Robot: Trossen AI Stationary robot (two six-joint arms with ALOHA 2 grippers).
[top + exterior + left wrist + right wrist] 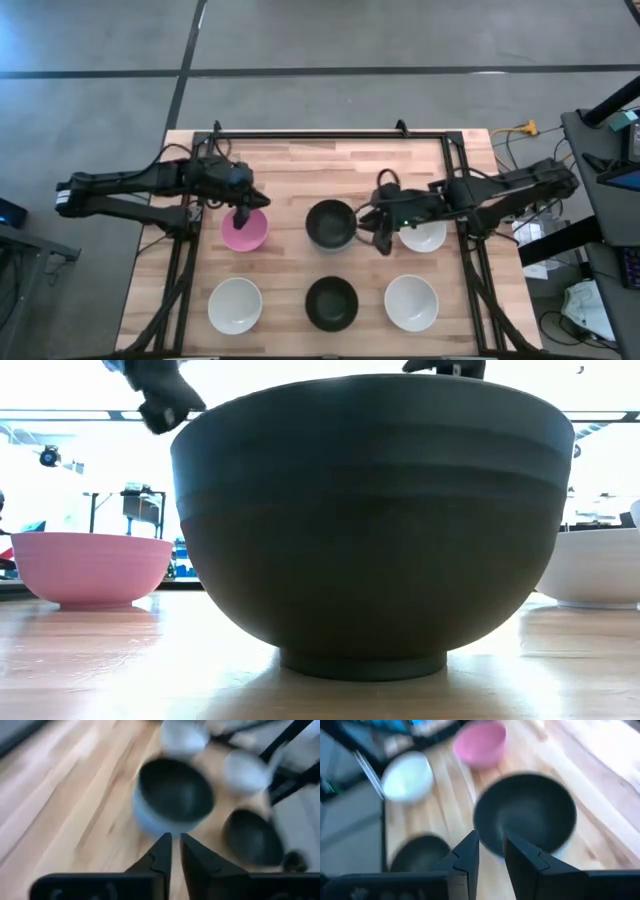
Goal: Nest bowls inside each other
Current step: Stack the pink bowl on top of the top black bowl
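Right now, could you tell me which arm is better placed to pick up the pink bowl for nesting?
Probably the left. The left gripper hangs over the pink bowl's rim, its jaws nearly closed and empty. The right gripper sits between a black bowl and a white bowl.

Left arm: reaches in from the table's left side, wrist bent downward.
Left gripper (243, 213): angled down toward the table's middle, fingers (161, 857) nearly closed with a thin gap.
Right arm: reaches in from the right side, forearm low.
Right gripper (381, 240): fingers (468, 855) slightly apart, narrow gap.
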